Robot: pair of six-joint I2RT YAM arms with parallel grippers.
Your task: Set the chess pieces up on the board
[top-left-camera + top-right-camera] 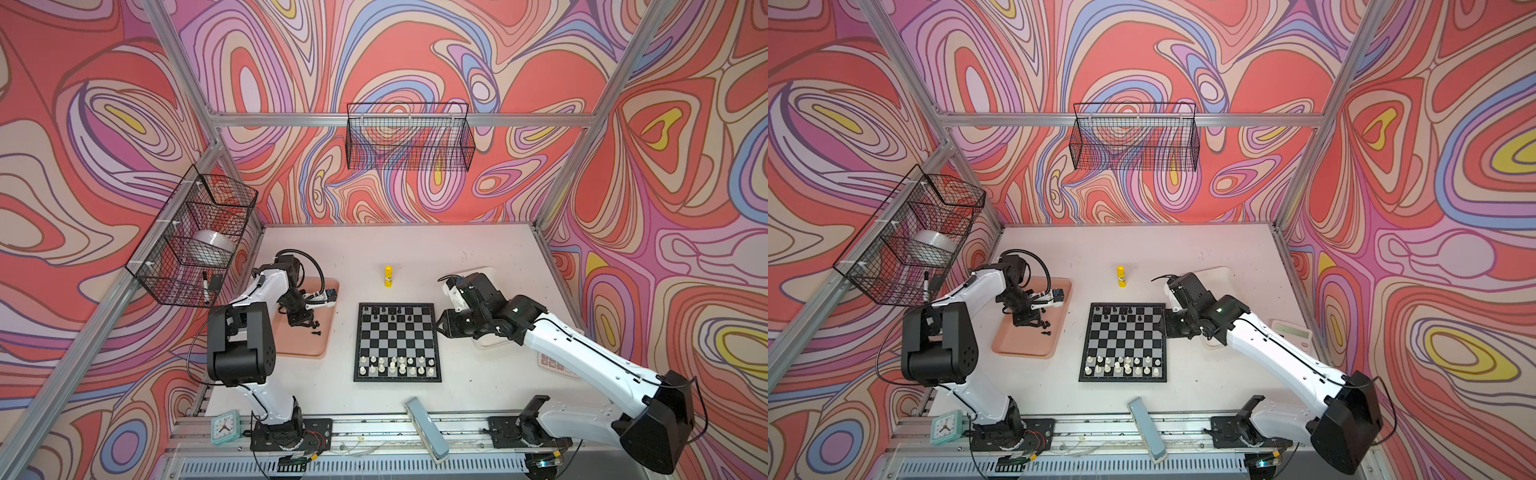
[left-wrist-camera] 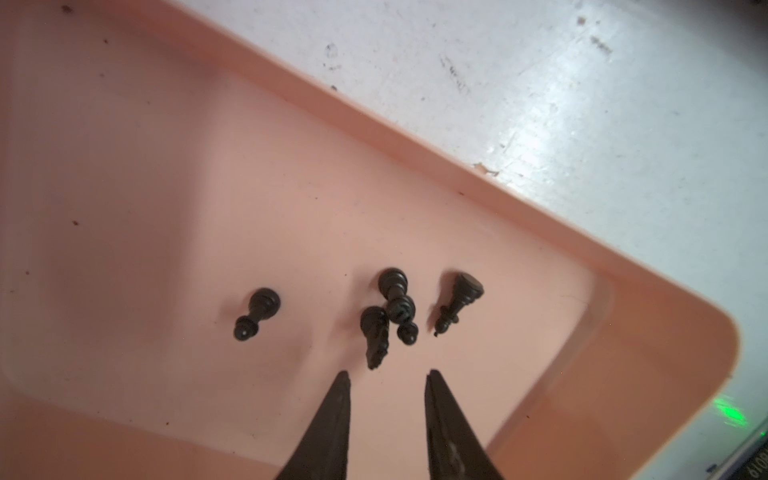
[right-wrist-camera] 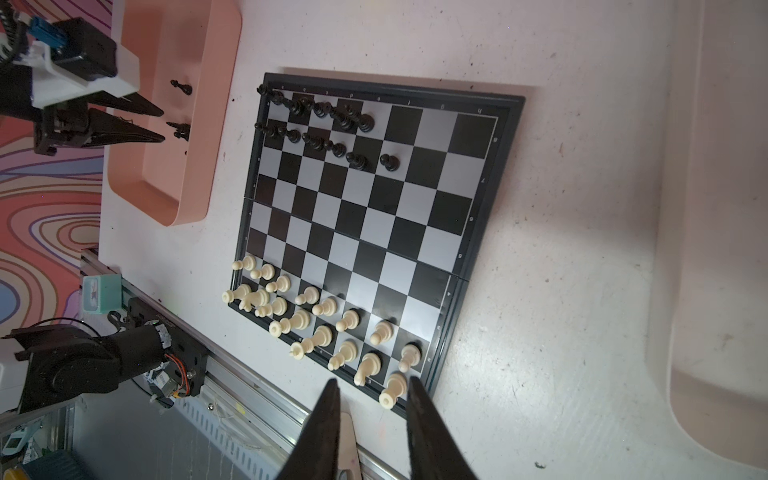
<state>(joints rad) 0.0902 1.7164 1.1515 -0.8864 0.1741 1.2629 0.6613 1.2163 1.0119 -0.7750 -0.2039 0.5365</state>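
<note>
Swirling pink, red and lilac walls close in a white table (image 1: 478,249), scuffed and speckled. On it lies the board (image 1: 397,340), flat between the two arms.

The left gripper (image 2: 386,374) hangs low inside the pink tray (image 2: 415,137), which sits beside the board. Its two dark fingers (image 2: 328,424) stand apart with only bare tray floor between them. Just ahead of the tips lie the loose black pieces (image 2: 390,307), all toppled, five as far as I can tell. Three are bunched together straight in front of the gap, and the nearest one almost reaches the tips. One lies off to either side of that bunch, apart from it.

The right gripper (image 3: 372,380) hovers at the opposite edge of the board, over the white tray (image 3: 715,208). Its fingers are likewise spread and grip nothing. From its wrist view the board stretches away from the tips. The white pieces (image 3: 324,324) stand upright in two rows at one end. The black pieces on the board (image 3: 320,120) stand in the two rows at the other end, crowded toward the pink tray's side.

Beyond the board, well clear of both sets of fingers, a yellow glue stick (image 1: 388,276) stands upright.
</note>
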